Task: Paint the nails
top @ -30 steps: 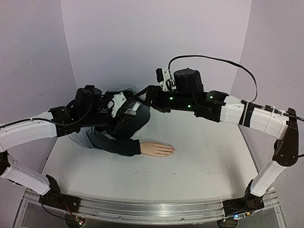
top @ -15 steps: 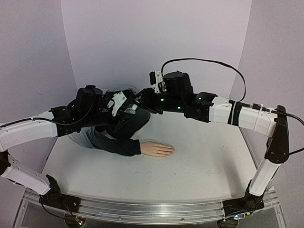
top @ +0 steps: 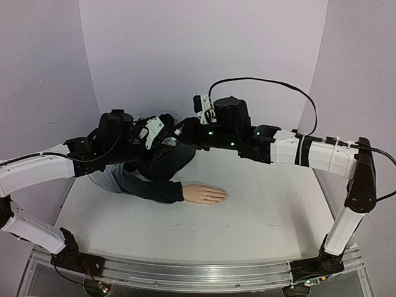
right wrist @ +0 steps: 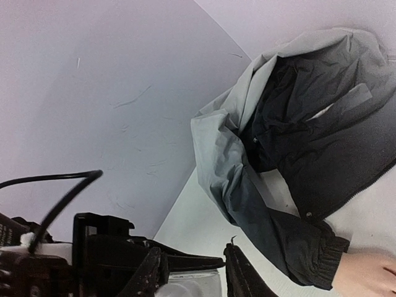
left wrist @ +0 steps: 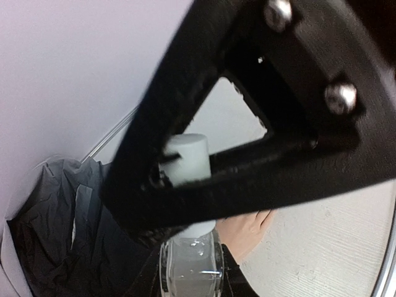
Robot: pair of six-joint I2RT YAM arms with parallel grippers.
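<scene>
The left tool (top: pixel 167 139) is pinching a small clear bottle (left wrist: pixel 190 272) above the dark jacket sleeve (top: pixel 154 182), at about 11 o'clock from the mannequin hand (top: pixel 203 193). The right tool (right wrist: pixel 193 275) is straddling the bottle's white cap (left wrist: pixel 185 154), though I cannot tell whether its fingers are pressing on it. The hand is lying flat on the tabletop (top: pixel 266 210), the nails (top: pixel 223 197) pointing toward 3 o'clock, well apart from both tools.

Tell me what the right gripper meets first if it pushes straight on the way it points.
Most likely the white cylindrical cap of the small clear bottle held by the left gripper; it sits between the fingers of the right gripper, contact unclear.
</scene>
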